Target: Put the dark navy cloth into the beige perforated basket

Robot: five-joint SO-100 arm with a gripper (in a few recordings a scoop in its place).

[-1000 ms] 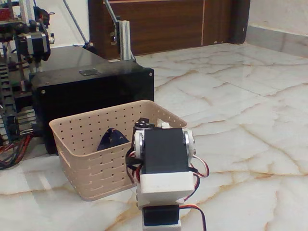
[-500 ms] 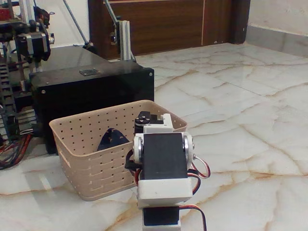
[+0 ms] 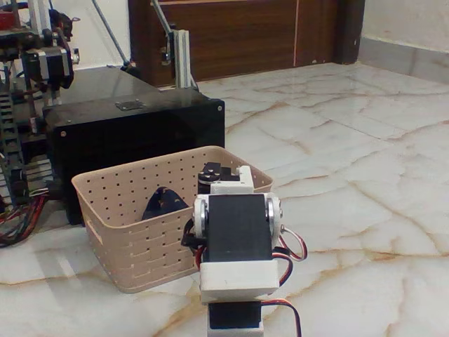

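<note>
Inside the rigid, hole-patterned beige perforated basket, you see the soft, peaked dark navy cloth; tool state cannot be determined.

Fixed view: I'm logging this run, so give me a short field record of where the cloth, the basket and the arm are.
cloth: dark navy cloth inside the basket, leaning by its back wall
basket: beige basket on the marble floor, upright
behind basket: black box
arm: folded in front of the basket's right end
gripper: hidden behind the arm, state unclear
</note>
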